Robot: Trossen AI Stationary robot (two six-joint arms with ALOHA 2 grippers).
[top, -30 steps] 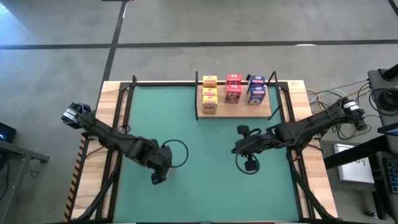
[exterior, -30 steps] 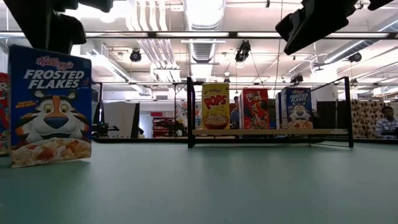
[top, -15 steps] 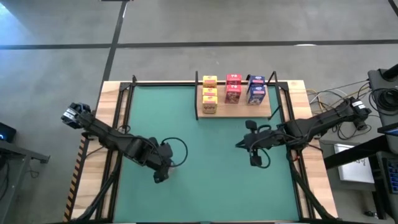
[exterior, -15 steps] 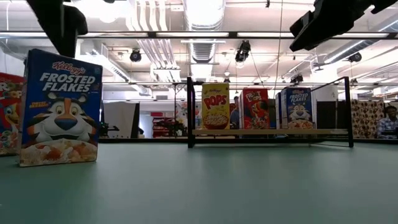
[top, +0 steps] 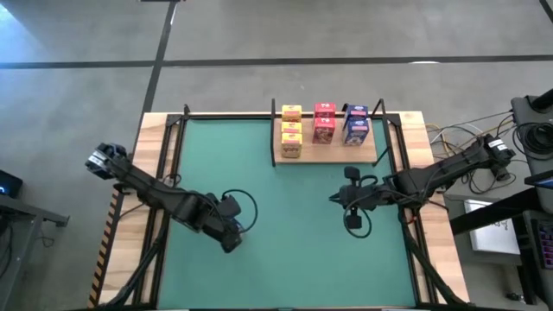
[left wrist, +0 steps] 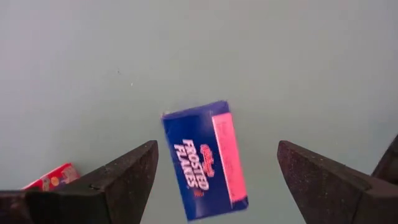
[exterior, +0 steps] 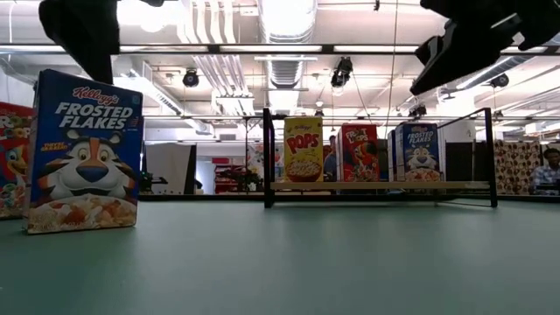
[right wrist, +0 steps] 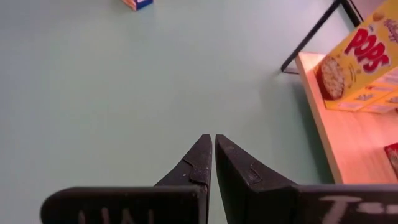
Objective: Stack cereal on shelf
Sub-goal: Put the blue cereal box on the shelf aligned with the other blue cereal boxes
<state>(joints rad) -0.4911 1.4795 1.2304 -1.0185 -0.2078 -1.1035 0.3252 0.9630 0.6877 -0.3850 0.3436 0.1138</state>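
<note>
- Frosted Flakes box (exterior: 83,150) stands upright on the green mat (top: 285,250), long axis vertical, printed front toward the low camera. From my left wrist view I look down on its blue top panel (left wrist: 205,158), set slightly askew between the fingers.
- Left gripper (left wrist: 214,174) hangs directly over that box, jaws spread wide on either side, nothing in them and not touching the box. In the high view it sits at the near-left part of the mat (top: 229,235).
- A red box (exterior: 10,157) stands just behind the Frosted Flakes box at the low view's left edge; only a strip shows. Its corner (left wrist: 53,176) also peeks past a left finger.
- Shelf (top: 328,154) lies at the mat's far edge, right of centre, black posts at its corners. On it I count yellow Pops boxes (top: 291,130) in the left column, red boxes (top: 324,123) in the middle, blue boxes (top: 356,125) on the right, all upright and facing the low camera.
- Right gripper (right wrist: 212,155) hovers over bare mat, near the shelf's front edge, fingers pressed together on nothing. High view puts it centre-right (top: 350,207).
- Nothing stands between the Frosted Flakes box and the shelf.
- Wooden table edge (top: 158,130) frames the mat; grey concrete floor beyond. The low view shows ceiling lights and ducts, with a person (exterior: 549,168) at far right.
</note>
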